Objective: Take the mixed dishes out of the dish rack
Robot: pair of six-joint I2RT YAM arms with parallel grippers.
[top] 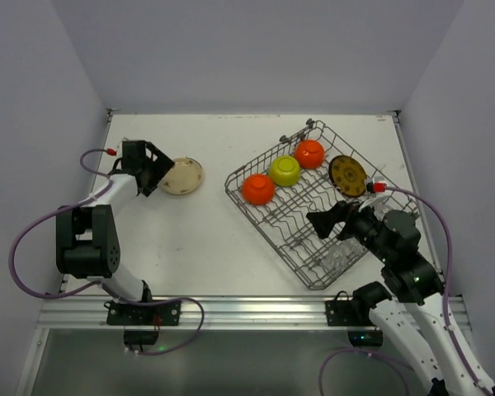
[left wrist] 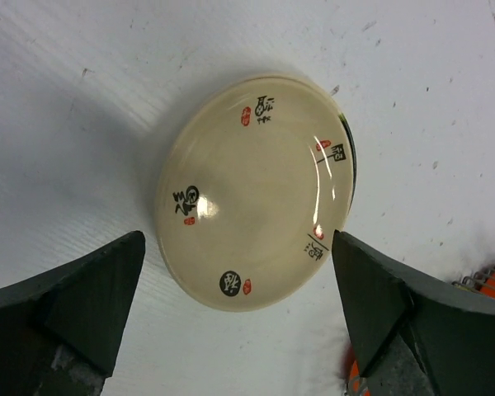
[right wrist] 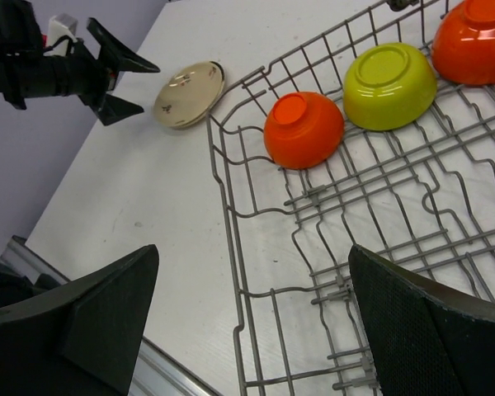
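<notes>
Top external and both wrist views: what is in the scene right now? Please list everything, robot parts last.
dish rack: one, grey wire, right half of the table
table: one, white, under everything
orange bowls: two, upside down along the rack's far-left side
yellow-green bowl: one, upside down between the orange ones
plate in rack: one, dark yellow-brown pattern, on edge at the rack's far right
plate on table: one, cream face up, left of the rack
clear glass: at least one, rack's near corner, hard to make out
cables: purple, one per arm
left pincer: open, jaws above and left of the plate on table, not touching
right pincer: open, over the rack's near part
</notes>
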